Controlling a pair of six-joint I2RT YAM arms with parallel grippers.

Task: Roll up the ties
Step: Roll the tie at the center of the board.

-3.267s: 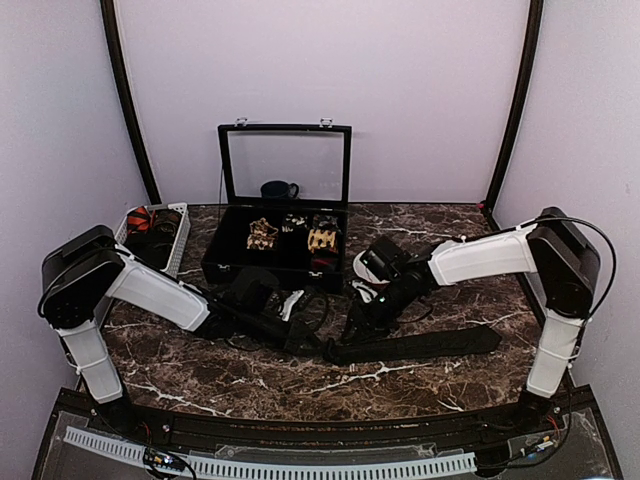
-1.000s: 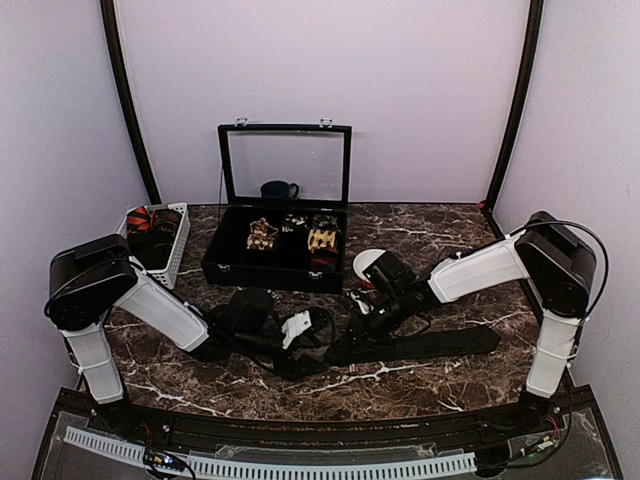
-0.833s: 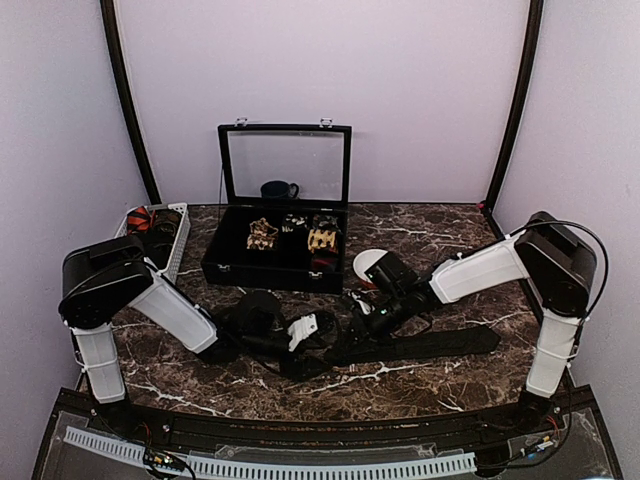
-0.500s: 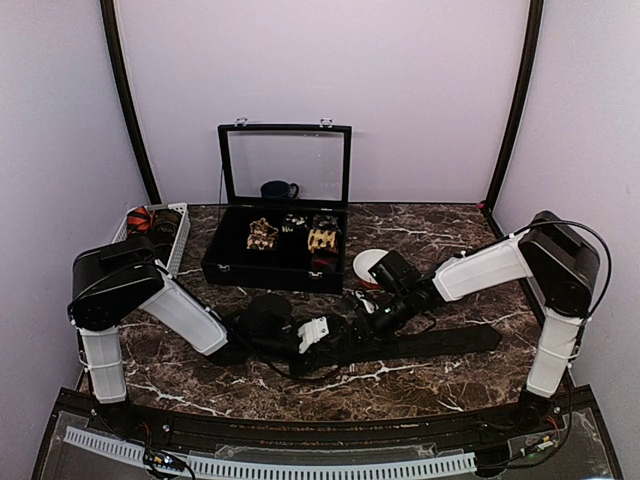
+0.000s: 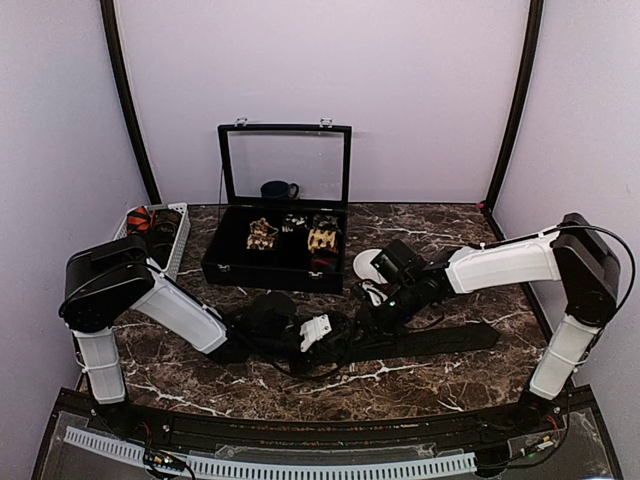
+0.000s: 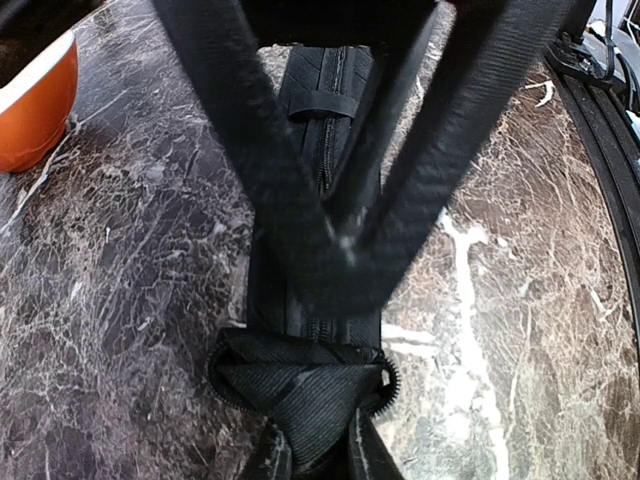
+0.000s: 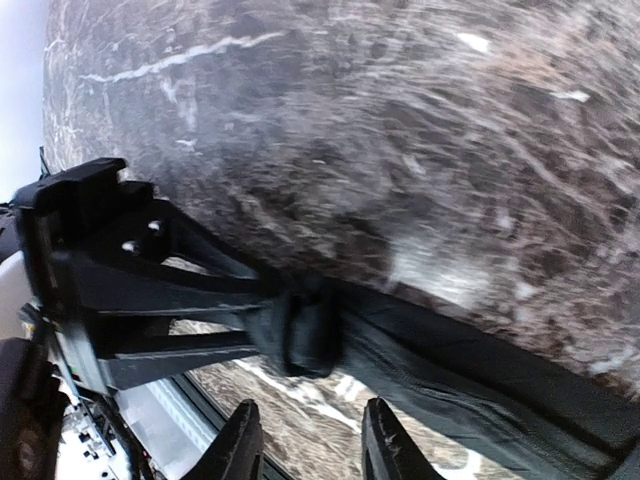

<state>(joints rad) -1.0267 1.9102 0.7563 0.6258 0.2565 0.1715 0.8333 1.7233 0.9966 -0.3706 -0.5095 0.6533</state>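
Note:
A plain black tie (image 5: 430, 341) lies along the marble table, its wide end to the right. Its left end is folded into a small wad (image 6: 300, 385). My left gripper (image 6: 315, 462) is shut on that wad from the near side, low over the table at the centre (image 5: 340, 340). In the right wrist view the same wad (image 7: 305, 325) sits in the left gripper's fingers (image 7: 200, 300), and the tie (image 7: 480, 385) runs off to the right. My right gripper (image 7: 312, 445) stands open just behind the wad with nothing between its fingers; from above the right gripper (image 5: 376, 314) hovers over the tie.
A black case with a raised glass lid (image 5: 285, 255) stands at the back and holds rolled ties (image 5: 320, 238). A white basket (image 5: 170, 240) with more ties is at the far left. A bowl (image 5: 366, 264) sits right of the case. A dark cup (image 5: 278, 189) is behind the lid.
My left arm slid right and its gripper closed on the tie's folded end. My right gripper opened, let go of the tie and drew back up and to the right.

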